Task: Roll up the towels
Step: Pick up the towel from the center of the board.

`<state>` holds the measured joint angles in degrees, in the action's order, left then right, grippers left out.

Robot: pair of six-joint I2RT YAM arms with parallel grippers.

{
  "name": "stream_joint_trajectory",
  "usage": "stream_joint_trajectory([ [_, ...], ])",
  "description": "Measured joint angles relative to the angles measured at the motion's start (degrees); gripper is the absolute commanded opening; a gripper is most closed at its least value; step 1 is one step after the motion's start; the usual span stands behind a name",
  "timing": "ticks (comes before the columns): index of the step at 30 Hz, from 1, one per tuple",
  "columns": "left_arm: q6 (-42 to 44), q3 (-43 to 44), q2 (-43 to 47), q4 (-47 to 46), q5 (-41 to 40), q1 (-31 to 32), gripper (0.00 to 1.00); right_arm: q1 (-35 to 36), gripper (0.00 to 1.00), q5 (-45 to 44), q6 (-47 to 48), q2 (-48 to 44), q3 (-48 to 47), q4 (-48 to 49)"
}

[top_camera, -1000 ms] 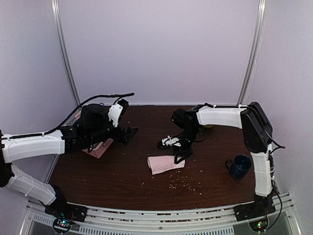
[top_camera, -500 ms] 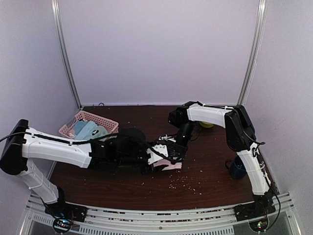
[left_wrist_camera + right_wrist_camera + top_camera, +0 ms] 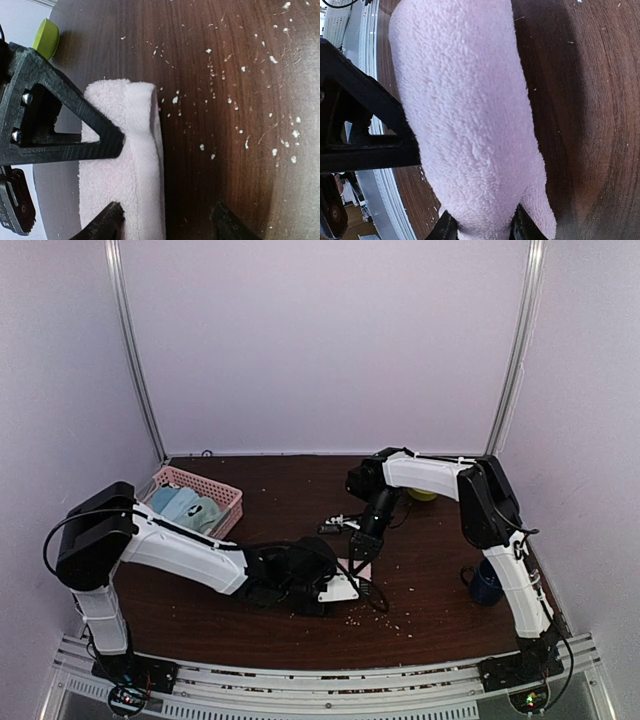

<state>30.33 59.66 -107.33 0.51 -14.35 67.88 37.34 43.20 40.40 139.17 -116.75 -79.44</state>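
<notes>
— Two grippers are crowding one spot on the table (image 3: 200, 612), so from above the pink towel (image 3: 357, 567) is showing only as a sliver under them. You getting it any better?

— Wrist views are helping. It's lying folded on the wood, thick doubled edge facing the crumbs (image 3: 225, 100).

— And the right gripper (image 3: 482, 229)?

— Its fingers are pinching one end of the towel, cloth bunching between them. Tips are getting cut off at the bottom of its own view.

— The left gripper (image 3: 167, 225)?

— Standing open, gripping nothing. One finger is sitting over the cloth, the other over bare wood, folded edge between them. Only the tips are showing.

— Any other cloth?

— Pink basket (image 3: 205, 481) at far left is holding what I'm counting as three pale rolls (image 3: 185, 503), bluish to greenish; colours are blurring at this range, can't tell them apart.

— Counts for the rest?

— One pink towel, one basket, one blue mug (image 3: 480, 583) half hiding behind the right arm (image 3: 440, 475), one yellow-green thing (image 3: 423, 495) peeking past that arm's forearm, too hidden to name. Crumbs are lying all over, too many to count.
</notes>
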Motion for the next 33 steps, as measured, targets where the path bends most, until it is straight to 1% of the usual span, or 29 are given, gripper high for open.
stream_joint_trajectory([
  [5, 3.76, -0.46, -1.64, -4.37, -4.59, 0.26, 0.63, -0.13, 0.32, 0.35, -0.17, 0.07, 0.0, 0.02],
  [12, 7.43, -0.57, -5.6, -10.95, -9.88, 0.7, 0.56, -0.48, 0.32, 1.11, -0.39, 0.22, 0.07, 0.09],
  [17, 9.33, 1.09, -8.81, -14.12, -14.08, 0.87, 0.44, -1.42, 0.33, 3.43, -1.33, 0.24, 0.92, 0.52],
  [21, 10.78, 2.23, -10.51, -15.06, -16.61, 0.9, 0.28, -2.16, 0.34, 5.44, -1.84, 0.22, 1.86, 0.72],
  [23, 11.32, 2.75, -11.13, -15.34, -17.62, 0.98, 0.2, -2.54, 0.35, 6.23, -2.1, 0.09, 2.34, 1.01],
  [29, 12.68, 3.87, -12.35, -16.24, -18.58, 1.01, 0.0, -3.67, 0.44, 7.65, -2.34, -1.84, 4.85, 2.45],
  [33, 12.57, 4.2, -12.35, -16.59, -16.68, 0.31, 0.0, -5.4, 0.5, 7.41, -2.49, -5.44, 8.15, 3.78],
])
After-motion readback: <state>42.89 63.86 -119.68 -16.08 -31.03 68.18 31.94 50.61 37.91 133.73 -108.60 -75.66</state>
